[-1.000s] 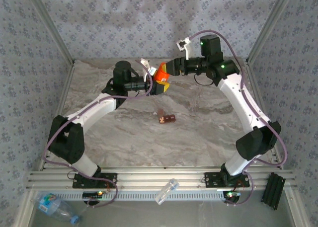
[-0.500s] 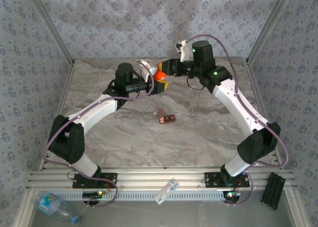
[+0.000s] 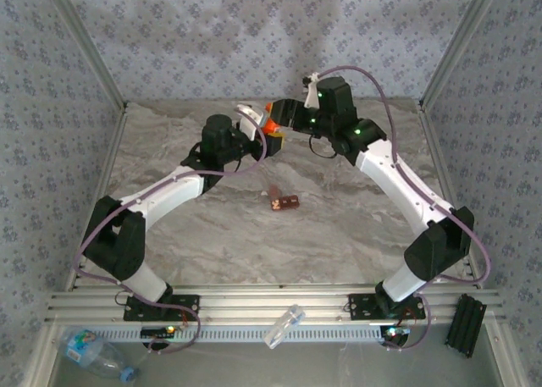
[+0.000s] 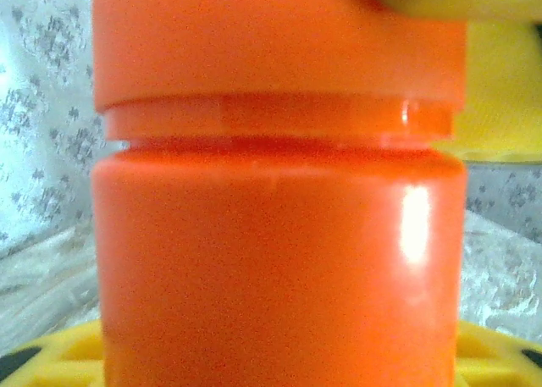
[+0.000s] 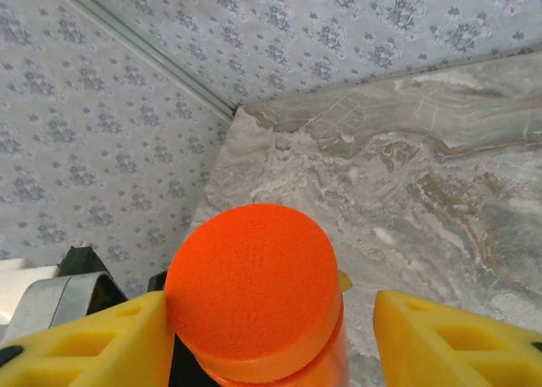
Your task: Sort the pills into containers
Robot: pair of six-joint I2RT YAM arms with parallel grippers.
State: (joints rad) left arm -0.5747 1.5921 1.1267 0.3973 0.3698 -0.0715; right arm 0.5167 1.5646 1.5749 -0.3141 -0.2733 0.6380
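The grey marbled stone-look worktop (image 3: 339,234) spreads beneath the left claw (image 3: 258,124) and the right claw (image 3: 284,116), both of which hang over its far half. The white-and-black left arm (image 3: 161,192) and right arm (image 3: 406,192) lean inward so that their tips meet there. A clear plastic water bottle with a blue label (image 3: 93,351) lies far behind the left claw, off the near edge of the worktop (close to that arm's base).

The left claw is clamped on a small orange-red cylindrical plastic pill bottle (image 4: 279,260) and holds it by the body above the worktop. In the left wrist view the body sits right against the lens, with yellow pads (image 4: 72,345) at the lower edge. The right claw stands open around the pill bottle's flat round cap (image 5: 252,277). Its yellow fingers (image 5: 457,336) flank the cap, one just beside it and the other clearly apart, with worktop showing in the gap.

Small brown pieces (image 3: 284,202) (too small to identify) lie on the worktop nearer the bases than either claw, well apart from both.
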